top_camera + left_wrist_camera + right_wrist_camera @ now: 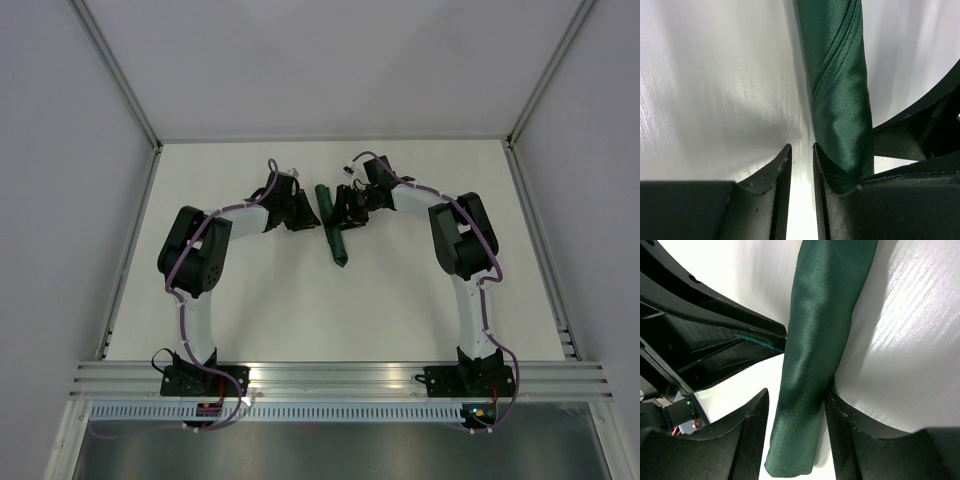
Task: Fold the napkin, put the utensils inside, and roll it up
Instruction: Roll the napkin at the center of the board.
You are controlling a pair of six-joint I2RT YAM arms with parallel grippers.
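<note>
The dark green napkin (333, 225) lies on the white table as a narrow roll, running near to far between the two grippers. No utensils show. My left gripper (314, 218) sits on the roll's left. In the left wrist view, the left gripper (801, 147) is open by a narrow gap with only bare table in it. The napkin (840, 90) lies against the outside of its right finger (822, 170). My right gripper (797, 392) is open around the napkin's (820, 340) middle. The roll touches the right finger, and a strip of table shows beside the left finger (747, 430).
The white table (250, 300) is boxed in by pale walls at the back and both sides. An aluminium rail (340, 378) with both arm bases runs along the near edge. The other arm's black gripper body fills the right of the left wrist view (930, 125) and the upper left of the right wrist view (715, 330).
</note>
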